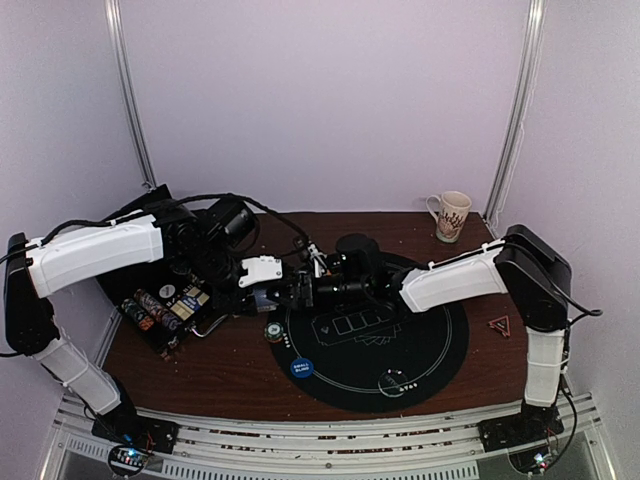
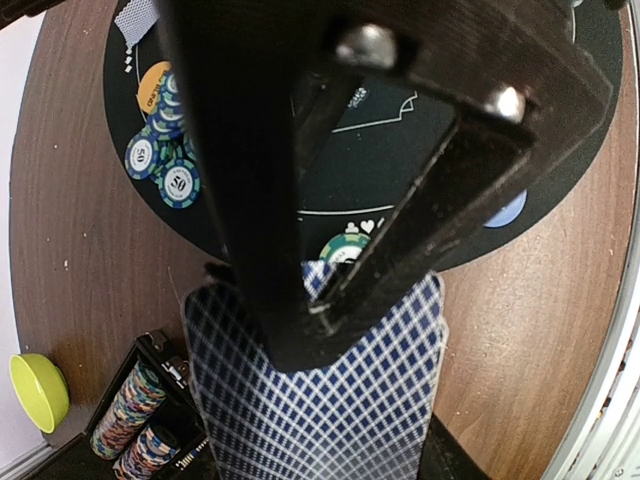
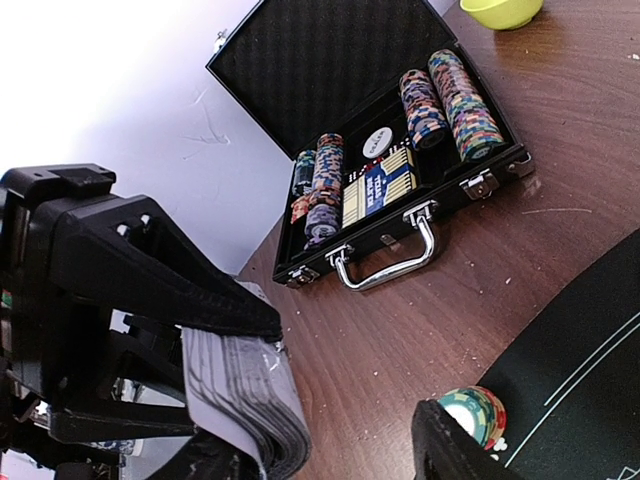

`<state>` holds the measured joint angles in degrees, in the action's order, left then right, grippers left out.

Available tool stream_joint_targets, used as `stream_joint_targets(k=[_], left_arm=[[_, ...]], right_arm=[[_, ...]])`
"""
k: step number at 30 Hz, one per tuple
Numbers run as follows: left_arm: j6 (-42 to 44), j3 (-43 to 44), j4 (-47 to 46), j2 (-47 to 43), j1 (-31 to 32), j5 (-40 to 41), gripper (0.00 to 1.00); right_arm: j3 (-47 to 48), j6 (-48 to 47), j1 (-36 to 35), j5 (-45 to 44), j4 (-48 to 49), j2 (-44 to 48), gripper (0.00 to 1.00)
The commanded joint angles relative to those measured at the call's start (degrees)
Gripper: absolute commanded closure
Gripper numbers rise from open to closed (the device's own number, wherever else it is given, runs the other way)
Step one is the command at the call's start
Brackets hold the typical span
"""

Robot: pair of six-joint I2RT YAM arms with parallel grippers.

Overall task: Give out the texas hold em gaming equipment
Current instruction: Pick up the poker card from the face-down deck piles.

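- In the top view, the left claw (image 1: pixel 268 296) and the right claw (image 1: pixel 303 290) are seen nose to nose at the left rim of the round black mat (image 1: pixel 440 340), and what lies between them is hidden by the arms. A striped poker chip (image 1: pixel 275 332) and a blue "small blind" disc (image 1: pixel 302 368) lie just below. The open chip case (image 1: pixel 160 300) is at the left, and a patterned mug (image 1: pixel 450 215) stands well apart at the back of the tabletop (image 1: pixel 230 370).
- From the left wrist, the left claw is shown clenched on a deck of cards (image 2: pixel 320 410) with blue lattice backs, and much of the mat is blocked by the right claw's dark fingers. A heap of chips (image 2: pixel 165 160) and an orange disc (image 2: pixel 150 85) on the mat are seen only here. A yellow-green bowl (image 2: pixel 35 390) sits beside the case.
- From the right wrist, the deck is seen edge-on, held off the wood. The right claw's finger (image 3: pixel 455 450) stands apart from it with bare wood between, so this claw is released. The poker chip is partly covered by that finger.
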<state>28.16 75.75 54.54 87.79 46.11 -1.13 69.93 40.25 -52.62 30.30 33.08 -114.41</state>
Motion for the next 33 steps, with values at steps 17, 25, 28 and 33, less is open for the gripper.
stream_joint_targets(k=[17, 25, 28, 33], left_arm=[[0.6, -0.9, -1.1, 0.5, -0.1, 0.9, 0.52], [0.5, -1.5, -0.8, 0.4, -0.2, 1.2, 0.53], [0.4, -1.9, -0.8, 0.0, -0.2, 1.3, 0.52], [0.3, -2.0, -0.8, -0.3, -0.5, 1.5, 0.53]], right_arm=[[0.2, -1.5, 0.1, 1.4, -6.3, 4.5, 0.86], [-0.2, -4.6, 0.4, 0.8, -11.2, 7.3, 1.00], [-1.2, -5.1, 1.0, 1.5, -11.9, 9.2, 1.00], [-3.2, -6.5, 3.0, 2.7, -14.2, 13.3, 1.00]])
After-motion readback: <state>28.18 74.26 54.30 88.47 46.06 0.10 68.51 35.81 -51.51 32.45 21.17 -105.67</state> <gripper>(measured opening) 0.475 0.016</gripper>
